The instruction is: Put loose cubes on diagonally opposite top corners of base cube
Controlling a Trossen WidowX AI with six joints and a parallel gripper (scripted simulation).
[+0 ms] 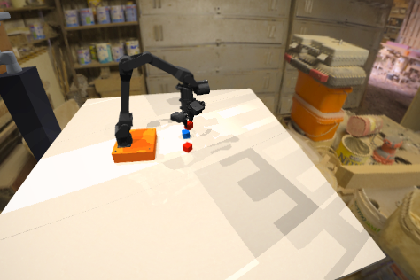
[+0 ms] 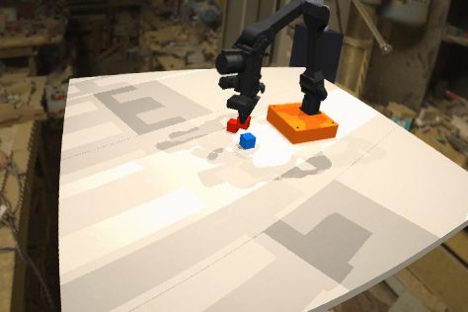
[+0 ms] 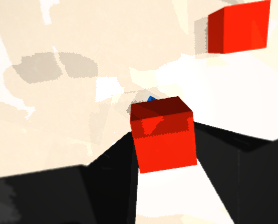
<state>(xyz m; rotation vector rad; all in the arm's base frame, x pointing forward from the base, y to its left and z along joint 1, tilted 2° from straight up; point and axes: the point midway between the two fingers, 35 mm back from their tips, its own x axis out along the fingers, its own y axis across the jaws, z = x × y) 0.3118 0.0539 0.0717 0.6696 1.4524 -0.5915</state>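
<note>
My gripper (image 1: 190, 122) (image 2: 244, 120) (image 3: 161, 133) is shut on a red cube (image 1: 189, 125) (image 2: 245, 124) (image 3: 167, 152) and holds it above the table. The blue cube (image 1: 185, 134) (image 2: 247, 140) (image 3: 151, 99) sits on the table, with nothing seen on top. In the wrist view only a small blue corner shows past the far edge of the held cube; the rest is hidden. A second red cube (image 1: 188, 147) (image 2: 232, 125) (image 3: 245, 28) lies flat on the table, apart from the blue cube. In the exterior view it appears just left of the held cube.
The orange base plate (image 1: 142, 138) (image 2: 296, 134) under the arm stands on the table (image 1: 133, 218) (image 2: 173, 243), to one side of the cubes. Patchy shadows cross the table top.
</note>
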